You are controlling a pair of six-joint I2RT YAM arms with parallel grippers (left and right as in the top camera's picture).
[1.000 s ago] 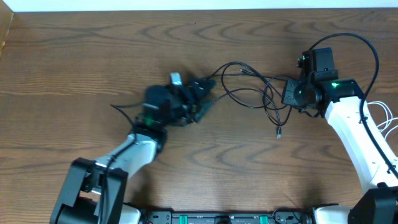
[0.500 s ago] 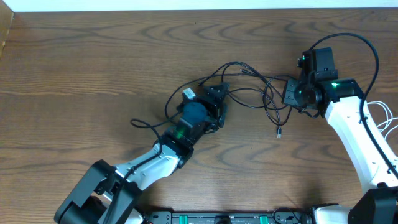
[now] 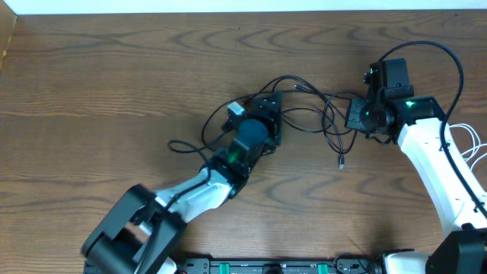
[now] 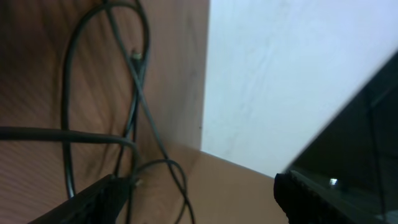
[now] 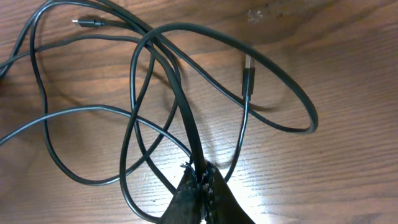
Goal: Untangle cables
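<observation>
Two black cables (image 3: 304, 106) lie tangled in loops at the table's middle, with one plug end (image 3: 341, 161) toward the front. My right gripper (image 3: 356, 113) is shut on a black cable strand at the tangle's right side; the right wrist view shows the fingers (image 5: 200, 180) pinching it, with loops and plugs (image 5: 247, 78) beyond. My left gripper (image 3: 266, 106) is at the tangle's left edge. In the left wrist view its fingers (image 4: 199, 199) are wide apart, with cable loops (image 4: 134, 93) ahead and one strand by the left finger. A white cable (image 3: 473, 143) lies at the right edge.
A thin black strand (image 3: 183, 144) trails left from beside my left arm. The wooden table (image 3: 114, 76) ends at a white wall along the back. My right arm's thick black wire (image 3: 449, 53) arcs above its wrist.
My left arm has swung right and forward to the tangle's left edge, and the thin strand beside it has shifted right. My right gripper has kept its place and grip.
</observation>
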